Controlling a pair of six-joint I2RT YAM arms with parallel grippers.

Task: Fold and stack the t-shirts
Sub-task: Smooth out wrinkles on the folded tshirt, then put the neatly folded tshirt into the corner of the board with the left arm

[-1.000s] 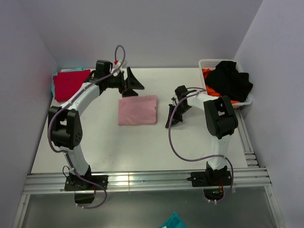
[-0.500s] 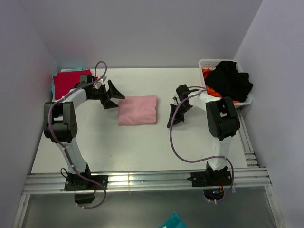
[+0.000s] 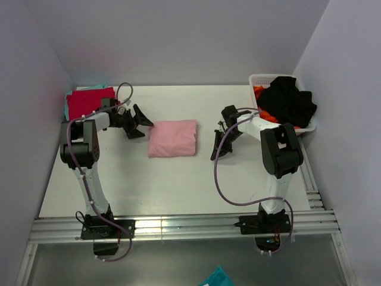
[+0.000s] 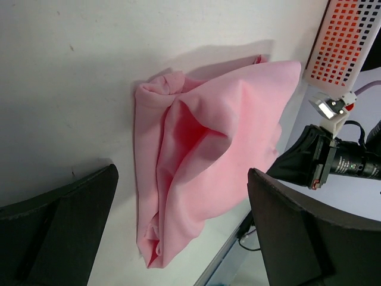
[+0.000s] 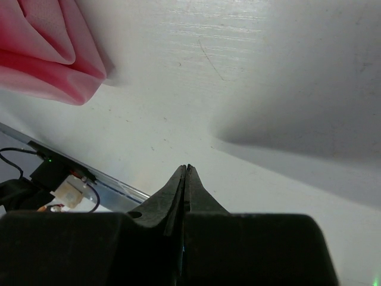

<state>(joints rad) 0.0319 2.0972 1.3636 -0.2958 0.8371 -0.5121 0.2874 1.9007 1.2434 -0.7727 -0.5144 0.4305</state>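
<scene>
The light pink t-shirt point(image 3: 172, 137) lies folded in a rectangle mid-table. My left gripper point(image 3: 141, 124) is open just off its left edge, low over the table. In the left wrist view the pink t-shirt point(image 4: 202, 161) fills the space ahead of my left gripper point(image 4: 183, 173), whose jaws stand wide with nothing between them. A folded red t-shirt point(image 3: 83, 104) rests on teal cloth point(image 3: 66, 108) in the back left corner. My right gripper point(image 3: 217, 150) is shut and empty, right of the pink t-shirt. From the right wrist, my right gripper point(image 5: 186, 168) points at bare table, with the pink t-shirt point(image 5: 47, 53) at upper left.
A white basket point(image 3: 257, 80) at the back right holds a black garment point(image 3: 289, 101) over orange cloth point(image 3: 261, 94). Walls close in the left, back and right. Metal rails point(image 3: 178, 226) run along the near edge. A scrap of teal cloth point(image 3: 217, 278) lies below the table.
My left arm swung its open gripper from behind the pink t-shirt to the left and nearer, ending beside the shirt's left edge. The right arm barely shifted.
</scene>
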